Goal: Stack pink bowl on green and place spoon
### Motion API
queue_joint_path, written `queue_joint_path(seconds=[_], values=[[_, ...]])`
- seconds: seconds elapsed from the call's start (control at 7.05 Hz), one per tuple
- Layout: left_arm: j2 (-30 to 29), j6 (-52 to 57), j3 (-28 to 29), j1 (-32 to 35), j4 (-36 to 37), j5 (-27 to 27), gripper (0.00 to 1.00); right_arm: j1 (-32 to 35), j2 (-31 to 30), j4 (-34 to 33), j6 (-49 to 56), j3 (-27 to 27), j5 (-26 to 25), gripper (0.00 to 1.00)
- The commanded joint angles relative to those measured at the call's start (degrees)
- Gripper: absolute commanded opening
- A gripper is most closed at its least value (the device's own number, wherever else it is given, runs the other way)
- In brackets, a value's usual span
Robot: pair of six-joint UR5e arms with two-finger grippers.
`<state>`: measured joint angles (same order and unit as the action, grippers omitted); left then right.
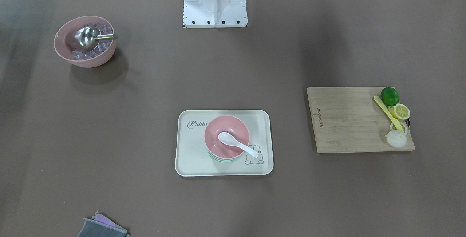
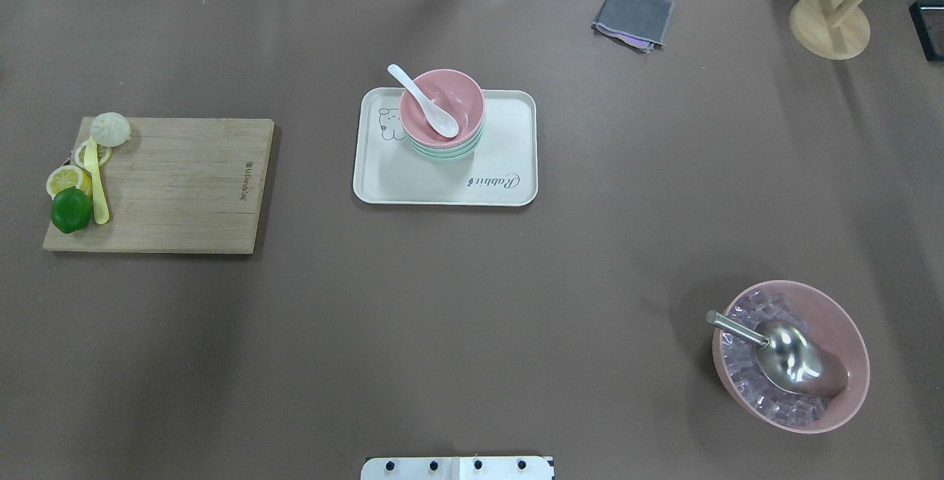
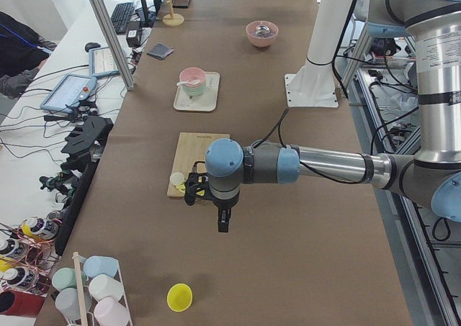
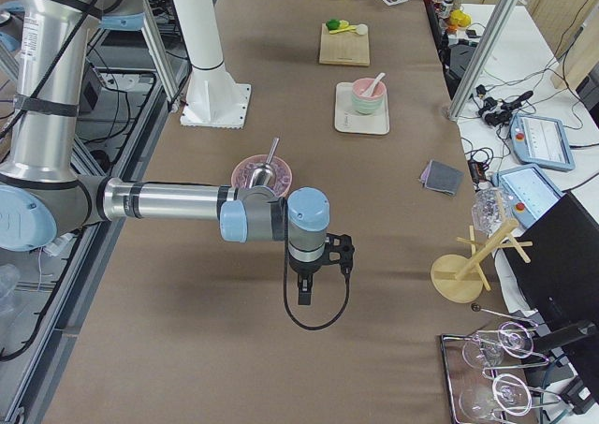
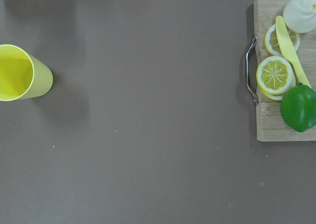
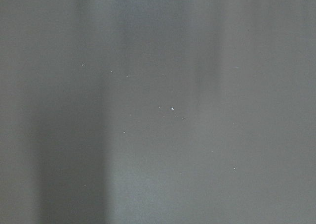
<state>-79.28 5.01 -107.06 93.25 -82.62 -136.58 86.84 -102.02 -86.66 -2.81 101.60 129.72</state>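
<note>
Whether the fingers of the left gripper (image 3: 223,224) and the right gripper (image 4: 304,295) are apart or closed cannot be told, since each shows only in a side view. Both point down over the table, well apart from the tray (image 1: 193,157). On the tray the pink bowl (image 1: 226,137) sits nested in the green bowl (image 2: 445,152), and the white spoon (image 1: 236,144) lies in the pink bowl with its handle over the rim, above the tray's rabbit drawing. Off one end of the tray lies a cutting board (image 1: 346,120), and off the other an ice-filled bowl (image 1: 84,41).
</note>
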Motion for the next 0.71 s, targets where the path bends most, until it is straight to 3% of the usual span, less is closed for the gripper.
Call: queue_joint_path(seconds=[0.0,0.57], values=[[0.0,0.0,-0.1,0.0,-0.1,0.0,0.98,0.0,0.1,0.0,0.0,0.0,0.0,1.0],[0.0,0.0,-0.6,0.0,-0.1,0.0,0.98,0.0,0.1,0.1,0.0,0.0,0.0,1.0]])
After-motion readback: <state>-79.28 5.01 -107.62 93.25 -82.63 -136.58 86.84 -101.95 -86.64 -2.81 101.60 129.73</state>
